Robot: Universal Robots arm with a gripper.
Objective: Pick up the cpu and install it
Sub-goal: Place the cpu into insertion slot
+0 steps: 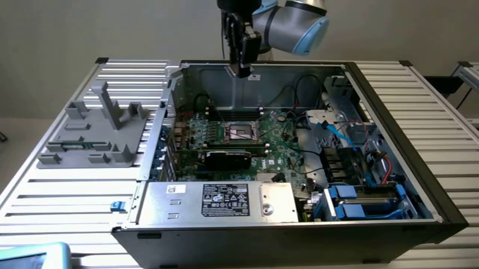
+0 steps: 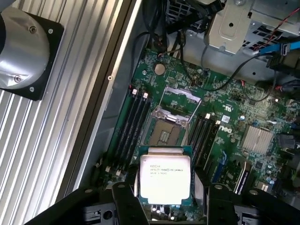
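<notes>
Black fingers [image 2: 125, 204] of the gripper [image 2: 166, 199] sit closest, spread fairly wide and clamped on two opposite edges of the cpu [image 2: 165, 176]. It hangs in the air, silver top facing the wrist camera. Beyond it, the socket [image 2: 165, 136] lies uncovered on the green motherboard [image 2: 234, 126], its metal frame swung back. From the exterior view, the gripper hovers high over the open computer case [image 1: 389, 112], which rests on a slatted table [image 1: 427, 84].
</notes>
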